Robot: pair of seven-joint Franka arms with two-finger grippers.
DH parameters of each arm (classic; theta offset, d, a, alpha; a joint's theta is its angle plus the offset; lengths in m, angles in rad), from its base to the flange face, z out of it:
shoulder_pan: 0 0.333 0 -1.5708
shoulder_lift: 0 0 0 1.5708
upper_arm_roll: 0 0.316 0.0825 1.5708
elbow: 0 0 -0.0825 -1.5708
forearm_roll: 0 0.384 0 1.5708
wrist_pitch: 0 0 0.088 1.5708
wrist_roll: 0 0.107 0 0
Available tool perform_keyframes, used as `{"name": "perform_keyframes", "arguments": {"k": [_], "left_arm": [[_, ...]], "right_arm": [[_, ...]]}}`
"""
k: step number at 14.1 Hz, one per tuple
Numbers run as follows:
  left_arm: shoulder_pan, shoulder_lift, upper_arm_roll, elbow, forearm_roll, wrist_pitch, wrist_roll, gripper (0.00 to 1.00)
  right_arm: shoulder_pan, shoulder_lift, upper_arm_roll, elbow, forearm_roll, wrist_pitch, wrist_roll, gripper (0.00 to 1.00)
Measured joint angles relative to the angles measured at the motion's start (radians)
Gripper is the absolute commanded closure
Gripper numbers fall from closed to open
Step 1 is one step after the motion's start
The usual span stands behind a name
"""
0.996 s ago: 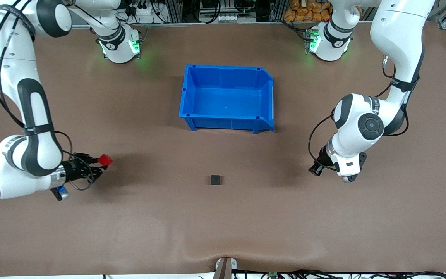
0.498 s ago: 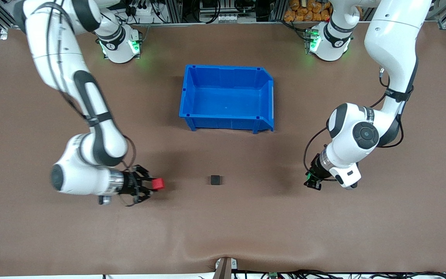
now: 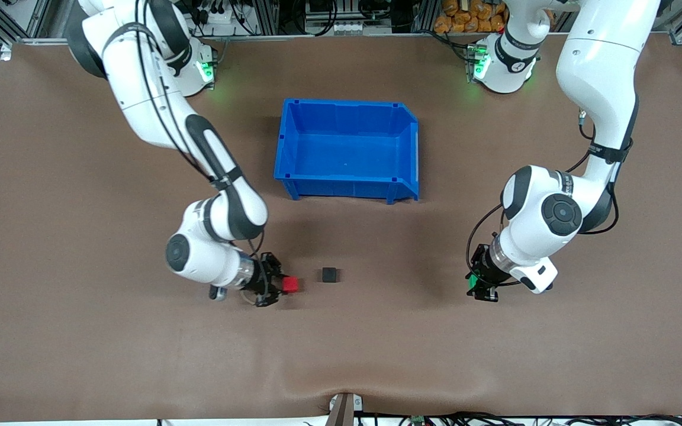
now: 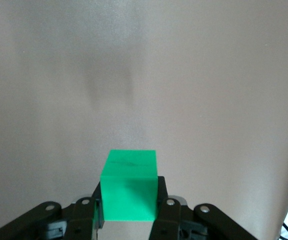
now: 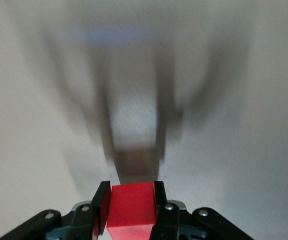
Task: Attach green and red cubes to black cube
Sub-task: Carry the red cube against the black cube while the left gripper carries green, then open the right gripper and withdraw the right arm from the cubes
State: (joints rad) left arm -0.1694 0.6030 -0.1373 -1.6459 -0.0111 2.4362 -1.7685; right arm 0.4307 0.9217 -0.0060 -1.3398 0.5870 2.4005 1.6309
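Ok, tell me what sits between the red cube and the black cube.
Nothing: in the front view only a bare strip of brown table separates the red cube, held in the right gripper, from the black cube.

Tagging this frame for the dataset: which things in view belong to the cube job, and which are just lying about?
In the job:
- black cube, on the table
- red cube, held in the right claw, beside the black cube
- green cube, held in the left claw, toward the left arm's end

Lying about:
- blue bin, farther from the camera than the black cube
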Motion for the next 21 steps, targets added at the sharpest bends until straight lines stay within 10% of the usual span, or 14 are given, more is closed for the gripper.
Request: {"name": "perform_keyframes", "arguments": {"k": [9, 12, 17, 21], "left_arm": [[-0.079, 0.092, -0.005, 0.081, -0.058, -0.134, -0.087, 1.00], [-0.106, 0.118, -0.006, 0.102, -0.088, -0.135, -0.089, 1.00], [-0.164, 0.149, -0.007, 0.141, -0.094, -0.135, -0.145, 1.00], [-0.165, 0.156, -0.001, 0.155, -0.089, -0.135, -0.118, 1.00]], "right_arm": [[0.064, 0.014, 0.000, -0.002, 0.001, 0.014, 0.046, 0.94], [0.074, 0.025, 0.001, -0.002, 0.004, 0.070, 0.065, 0.00], [0.086, 0.022, -0.012, 0.012, -0.032, 0.065, 0.069, 0.00], [0.025, -0.077, -0.042, 0.047, -0.205, -0.244, 0.063, 0.00]]}}
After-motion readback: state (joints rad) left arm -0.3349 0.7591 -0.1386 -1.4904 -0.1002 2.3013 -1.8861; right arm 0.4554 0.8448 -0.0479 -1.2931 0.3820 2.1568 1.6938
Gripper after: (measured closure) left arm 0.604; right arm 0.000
